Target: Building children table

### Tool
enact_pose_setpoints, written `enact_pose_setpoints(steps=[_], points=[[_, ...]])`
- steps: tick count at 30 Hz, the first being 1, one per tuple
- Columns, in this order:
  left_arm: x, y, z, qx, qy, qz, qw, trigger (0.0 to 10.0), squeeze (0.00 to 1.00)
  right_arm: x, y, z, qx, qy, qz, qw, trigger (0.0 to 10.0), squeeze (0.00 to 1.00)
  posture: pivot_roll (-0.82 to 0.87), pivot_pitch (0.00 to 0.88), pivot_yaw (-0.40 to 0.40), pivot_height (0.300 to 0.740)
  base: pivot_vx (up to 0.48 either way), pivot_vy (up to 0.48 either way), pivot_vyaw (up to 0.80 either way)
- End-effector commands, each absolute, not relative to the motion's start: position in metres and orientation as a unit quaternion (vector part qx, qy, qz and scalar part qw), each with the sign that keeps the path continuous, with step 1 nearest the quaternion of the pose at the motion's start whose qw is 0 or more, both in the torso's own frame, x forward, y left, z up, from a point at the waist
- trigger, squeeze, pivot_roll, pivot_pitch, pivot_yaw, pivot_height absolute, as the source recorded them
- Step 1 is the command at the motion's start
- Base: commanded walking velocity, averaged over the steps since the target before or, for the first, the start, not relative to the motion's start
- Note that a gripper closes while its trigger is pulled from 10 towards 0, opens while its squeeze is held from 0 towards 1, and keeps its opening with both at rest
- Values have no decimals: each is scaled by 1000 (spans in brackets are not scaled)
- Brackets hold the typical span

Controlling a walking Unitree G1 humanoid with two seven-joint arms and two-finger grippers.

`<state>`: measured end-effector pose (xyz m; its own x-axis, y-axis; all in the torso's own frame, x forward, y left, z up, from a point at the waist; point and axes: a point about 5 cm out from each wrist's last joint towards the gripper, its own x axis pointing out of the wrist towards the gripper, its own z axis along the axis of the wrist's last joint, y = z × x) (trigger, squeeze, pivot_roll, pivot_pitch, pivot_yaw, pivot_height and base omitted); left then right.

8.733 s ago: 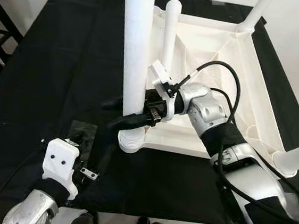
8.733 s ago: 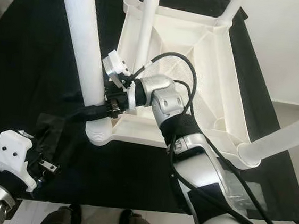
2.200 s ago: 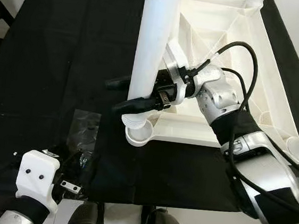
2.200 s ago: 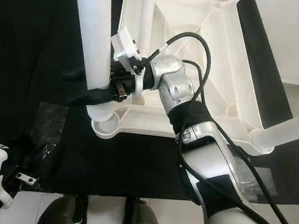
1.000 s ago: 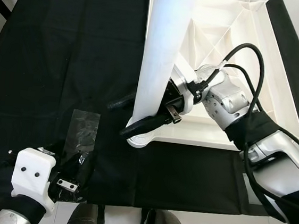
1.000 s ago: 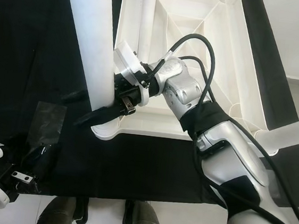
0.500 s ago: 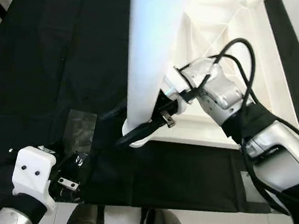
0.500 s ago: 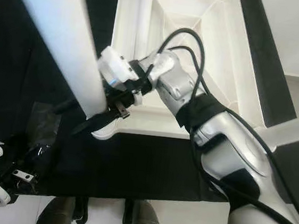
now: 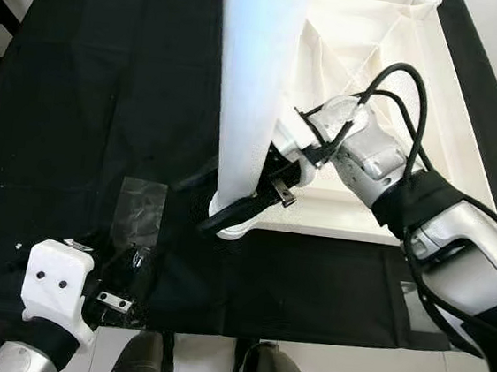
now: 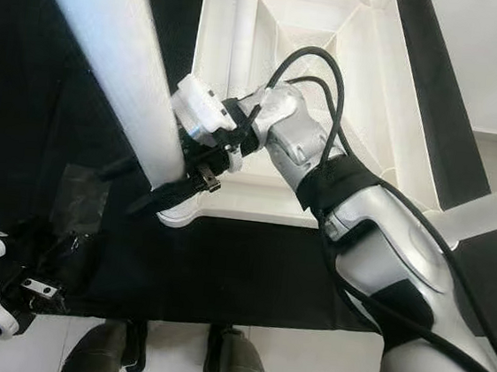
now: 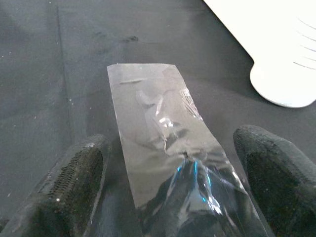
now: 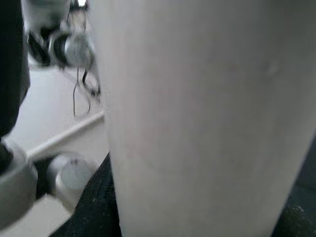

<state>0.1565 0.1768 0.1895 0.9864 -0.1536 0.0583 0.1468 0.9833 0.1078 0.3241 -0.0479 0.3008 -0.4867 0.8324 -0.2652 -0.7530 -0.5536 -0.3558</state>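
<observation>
Table leg [image 9: 250,88] now more upright

Even bright light; I see the white leg [image 9: 251,80] overexposed and soft, glare on the plastic bag [image 11: 168,143] beside it.

Both head views look steeply down from above onto the black cloth [image 9: 90,89] and the upturned white table [image 10: 365,92], sharing nearly the same scene, slightly offset sideways. The left wrist view sits low and close over a clear plastic bag [image 11: 163,143]. The right wrist view presses right against the white table leg [image 12: 207,113].
</observation>
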Motion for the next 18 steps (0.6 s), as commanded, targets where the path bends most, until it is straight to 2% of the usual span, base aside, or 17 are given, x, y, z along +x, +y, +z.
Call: enact_pose_setpoints(steps=[1, 6, 12, 15, 18], points=[[155, 178, 182, 52, -8, -79, 995, 10000, 0, 328, -52, 273, -179, -39, 860, 476, 10000, 0, 222, 432, -100, 740, 0, 0, 0], [158, 178, 181, 51, -10, -80, 995, 10000, 0, 333, -55, 273, -137, -61, 852, 502, 10000, 0, 212, 421, -102, 740, 0, 0, 0], [160, 177, 180, 50, -11, -82, 995, 10000, 0, 337, -57, 261, -181, -61, 839, 510, 10000, 0, 199, 413, -98, 740, 0, 0, 0], [164, 177, 179, 48, -12, -84, 995, 10000, 0, 339, -57, 260, -188, -67, 819, 537, 10000, 0, 183, 392, -94, 740, 0, 0, 0], [165, 177, 178, 48, -13, -85, 995, 10000, 0, 340, -57, 260, -192, -68, 814, 544, 10000, 0, 183, 392, -94, 740, 0, 0, 0]])
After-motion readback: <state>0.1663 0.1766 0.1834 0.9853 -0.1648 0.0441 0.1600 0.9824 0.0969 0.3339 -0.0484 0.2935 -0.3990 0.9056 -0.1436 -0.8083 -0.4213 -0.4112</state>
